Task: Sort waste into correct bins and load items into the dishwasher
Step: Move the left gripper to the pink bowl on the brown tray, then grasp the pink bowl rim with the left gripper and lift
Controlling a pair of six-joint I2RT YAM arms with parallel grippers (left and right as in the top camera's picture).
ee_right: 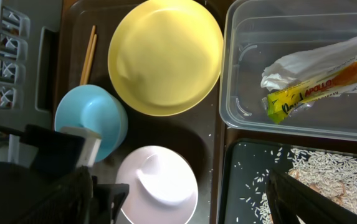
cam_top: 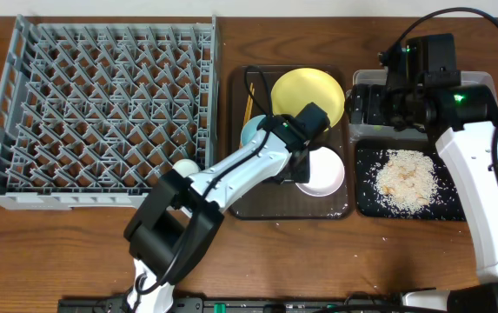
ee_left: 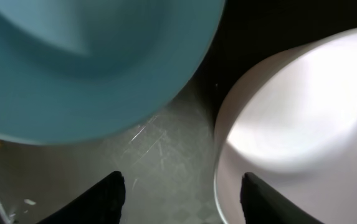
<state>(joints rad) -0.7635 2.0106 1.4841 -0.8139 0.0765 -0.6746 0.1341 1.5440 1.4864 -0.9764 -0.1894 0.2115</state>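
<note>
My left gripper (cam_top: 303, 161) is open and low over the brown serving tray (cam_top: 257, 204), between the light blue bowl (cam_top: 253, 130) and the white bowl (cam_top: 325, 176). In the left wrist view its jaws (ee_left: 183, 186) straddle the white bowl's (ee_left: 296, 124) rim, with the blue bowl (ee_left: 91, 62) above. The yellow plate (cam_top: 309, 91) and the chopsticks (cam_top: 248, 109) lie on the same tray. My right gripper (cam_top: 392, 104) is open and empty over the clear box (ee_right: 247, 112), which holds the napkin (ee_right: 303, 59) and the wrapper (ee_right: 318, 84). Rice (cam_top: 405, 178) lies on the black tray (cam_top: 366, 204).
The grey dish rack (cam_top: 101, 113) fills the left of the table. A small white cup (cam_top: 185, 165) sits by its front right corner, beside my left arm. In the right wrist view my left arm (ee_right: 60, 149) is next to the blue bowl (ee_right: 91, 118).
</note>
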